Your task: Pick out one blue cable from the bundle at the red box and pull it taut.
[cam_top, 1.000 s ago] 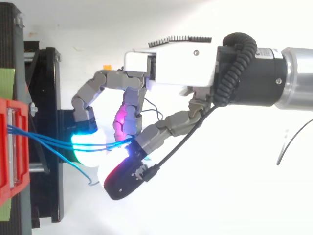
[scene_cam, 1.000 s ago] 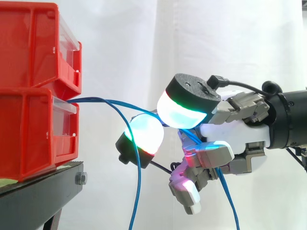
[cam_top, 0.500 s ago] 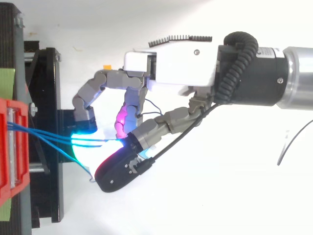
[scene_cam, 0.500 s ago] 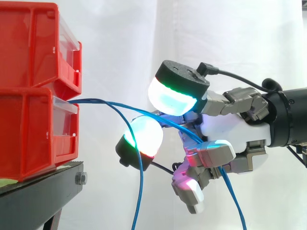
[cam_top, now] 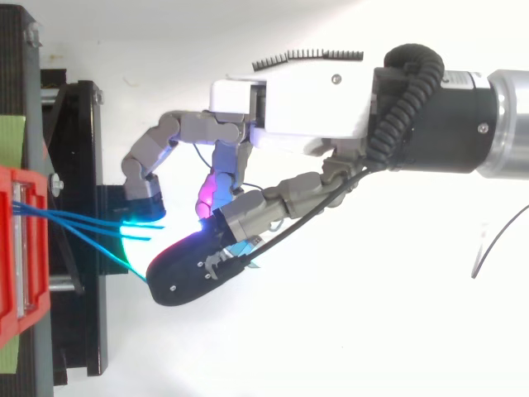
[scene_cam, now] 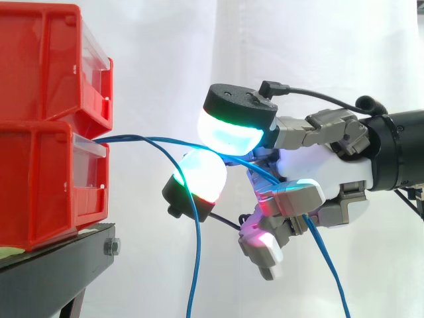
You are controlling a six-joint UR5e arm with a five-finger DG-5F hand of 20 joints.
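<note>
Now gripping blue cables (scene_cam: 132, 138) in curled hand (scene_cam: 324, 165), near lower red box (scene_cam: 40, 179). Slack, hanging down either side of hand.

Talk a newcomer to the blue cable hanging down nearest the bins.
Find the lower red bin at the left, where the blue cables come out at its front. The drooping blue cable arcs out, then falls steeply in front of the lower glowing pad of the hand and off the bottom edge. The other blue cables lead through the hand's curled fingers.
</note>
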